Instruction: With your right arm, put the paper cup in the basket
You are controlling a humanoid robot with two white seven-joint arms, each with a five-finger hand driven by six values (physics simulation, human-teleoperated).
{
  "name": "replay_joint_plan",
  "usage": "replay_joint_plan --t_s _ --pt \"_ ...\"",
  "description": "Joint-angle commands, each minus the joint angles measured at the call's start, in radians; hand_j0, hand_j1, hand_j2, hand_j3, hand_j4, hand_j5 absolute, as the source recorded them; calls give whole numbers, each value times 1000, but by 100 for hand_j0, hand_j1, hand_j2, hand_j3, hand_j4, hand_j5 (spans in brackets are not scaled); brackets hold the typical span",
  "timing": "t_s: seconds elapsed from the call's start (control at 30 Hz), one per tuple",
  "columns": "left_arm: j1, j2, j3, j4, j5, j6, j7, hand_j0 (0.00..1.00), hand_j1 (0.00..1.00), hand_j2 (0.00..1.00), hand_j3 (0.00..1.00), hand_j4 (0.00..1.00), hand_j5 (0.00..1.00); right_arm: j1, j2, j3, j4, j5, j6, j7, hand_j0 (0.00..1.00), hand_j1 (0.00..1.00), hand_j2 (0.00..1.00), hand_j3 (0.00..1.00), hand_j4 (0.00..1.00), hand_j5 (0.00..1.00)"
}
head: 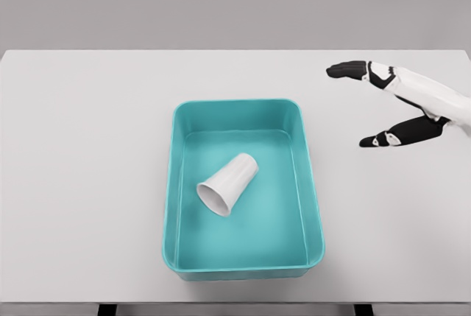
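Observation:
A white paper cup (229, 181) lies on its side inside the teal basket (309, 183), its open mouth toward the lower left. The basket sits at the middle of the white table. My right hand (355, 106) hovers over the table to the right of the basket, well apart from it. Its black-tipped fingers (346, 70) are spread and hold nothing. The left arm does not show.
The white table (88, 169) runs across the whole view, with its front edge near the bottom of the picture. A grey wall stands behind it.

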Motion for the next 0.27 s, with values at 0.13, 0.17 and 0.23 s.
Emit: replay_joint_plan --t_s 0.13,0.17,0.23 --pt "0 0 0 0 0 -3 1 100 100 100 100 100 100 -12 4 -23 -10 -10 10 0 100 100 100 100 100 100" --pt "0 0 0 0 0 -3 0 100 100 100 100 100 100 -12 2 -23 -10 -10 10 0 100 100 100 100 100 100" --pt "0 0 0 -1 1 -3 0 100 100 100 100 100 100 -14 1 -25 -10 -8 10 0 100 100 100 100 100 100"
